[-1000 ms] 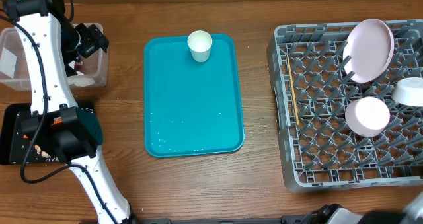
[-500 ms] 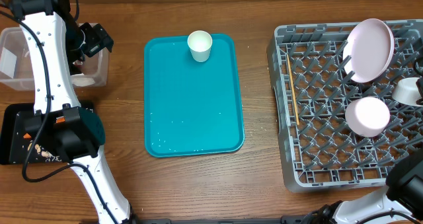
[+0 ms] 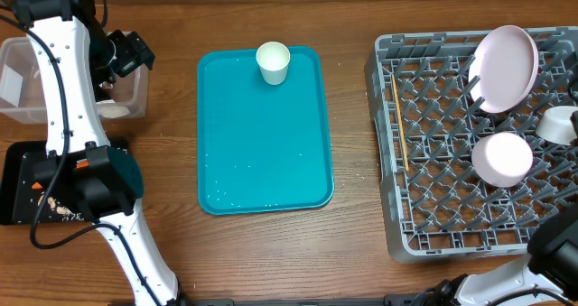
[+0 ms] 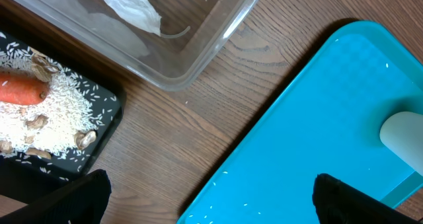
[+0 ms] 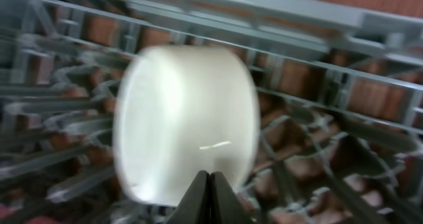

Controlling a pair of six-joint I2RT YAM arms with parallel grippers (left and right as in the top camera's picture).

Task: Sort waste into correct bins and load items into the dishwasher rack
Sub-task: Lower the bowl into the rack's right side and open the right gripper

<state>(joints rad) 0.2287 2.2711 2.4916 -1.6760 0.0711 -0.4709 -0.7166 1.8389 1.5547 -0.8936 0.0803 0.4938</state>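
My left gripper [image 3: 128, 53] [image 4: 215, 207] is open and empty, over the table between the clear tub [image 3: 54, 82] [image 4: 192, 59] and the teal tray [image 3: 264, 162] [image 4: 317, 131]. A crumpled napkin [image 4: 125, 6] lies in the tub. The black tray [image 3: 16, 184] [image 4: 99, 125] holds a carrot [image 4: 23, 90], peanut-like scraps [image 4: 84, 139] and white crumbs. A white cup [image 3: 273, 61] [image 4: 403, 135] stands on the teal tray. The grey rack [image 3: 452, 225] holds a plate [image 3: 506, 67], two bowls [image 3: 503, 158] [image 3: 560, 124] and chopsticks [image 3: 398, 121]. My right gripper [image 5: 210, 181] is shut and empty just in front of a bowl [image 5: 185, 118].
My left arm's elbow and cables stand over the black tray at the left. My right arm [image 3: 553, 252] shows at the bottom right corner, beside the rack's front edge. Bare wooden table [image 3: 352, 243] lies between the teal tray and the rack.
My left gripper has shifted slightly right by the tub. My right arm has come down at the bottom right. The bowl at the rack's right edge has shifted slightly.
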